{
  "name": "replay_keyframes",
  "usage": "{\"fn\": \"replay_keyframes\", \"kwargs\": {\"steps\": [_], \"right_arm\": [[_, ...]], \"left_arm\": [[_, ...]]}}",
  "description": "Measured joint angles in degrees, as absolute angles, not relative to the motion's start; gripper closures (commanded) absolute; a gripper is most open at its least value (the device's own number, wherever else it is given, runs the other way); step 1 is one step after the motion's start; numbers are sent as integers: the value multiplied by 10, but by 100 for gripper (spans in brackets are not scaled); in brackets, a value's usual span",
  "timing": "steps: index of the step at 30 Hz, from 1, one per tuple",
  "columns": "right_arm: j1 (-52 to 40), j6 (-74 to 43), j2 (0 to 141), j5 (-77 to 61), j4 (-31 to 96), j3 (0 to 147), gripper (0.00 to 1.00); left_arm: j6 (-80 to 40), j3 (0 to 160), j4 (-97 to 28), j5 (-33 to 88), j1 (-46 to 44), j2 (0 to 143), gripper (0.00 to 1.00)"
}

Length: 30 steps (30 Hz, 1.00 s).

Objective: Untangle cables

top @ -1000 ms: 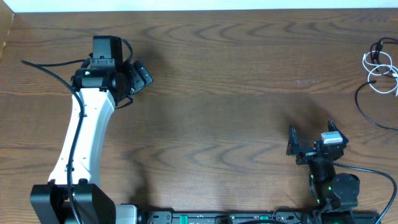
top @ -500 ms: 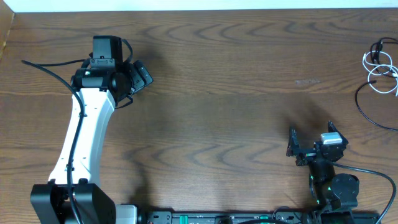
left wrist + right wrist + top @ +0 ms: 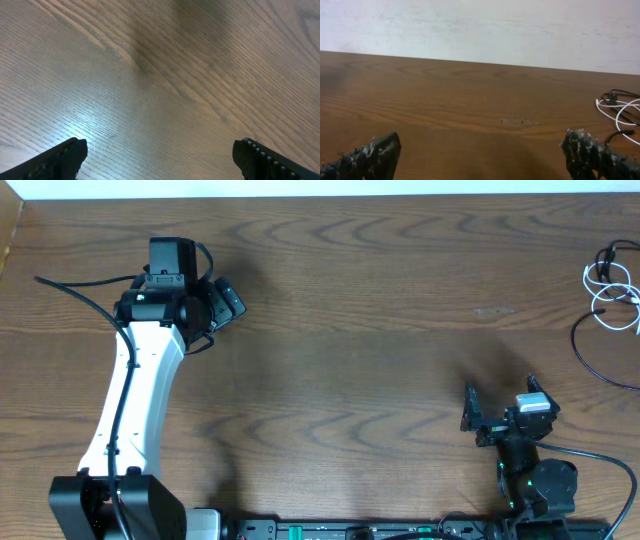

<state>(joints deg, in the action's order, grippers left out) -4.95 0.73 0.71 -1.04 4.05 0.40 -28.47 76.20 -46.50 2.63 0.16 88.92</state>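
Observation:
The white cable lies in loose loops at the table's far right edge, tangled with the black cable, which curves down below it. Both also show in the right wrist view, the white cable beside the black cable at the right edge. My left gripper is open and empty at the far left, with only bare wood between its fingers. My right gripper is open and empty near the front right, well short of the cables.
The wooden table ends at a pale wall along the back. My left arm stretches from the front left corner. A thick black robot wire trails from the right arm's base.

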Motion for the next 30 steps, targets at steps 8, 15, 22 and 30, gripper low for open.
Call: {"fn": "replay_keyframes", "kwargs": {"steps": [8, 15, 22, 30], "right_arm": [[-50, 7, 7, -10, 41, 4, 1], [-50, 7, 7, -10, 41, 4, 1], [-50, 7, 5, -6, 41, 4, 1], [-50, 7, 6, -6, 41, 4, 1]], "left_arm": [[-284, 743, -464, 26, -1, 843, 2], [-225, 574, -265, 26, -2, 619, 2], [-157, 288, -36, 26, -2, 403, 2], [-35, 101, 29, 26, -2, 171, 2]]}}
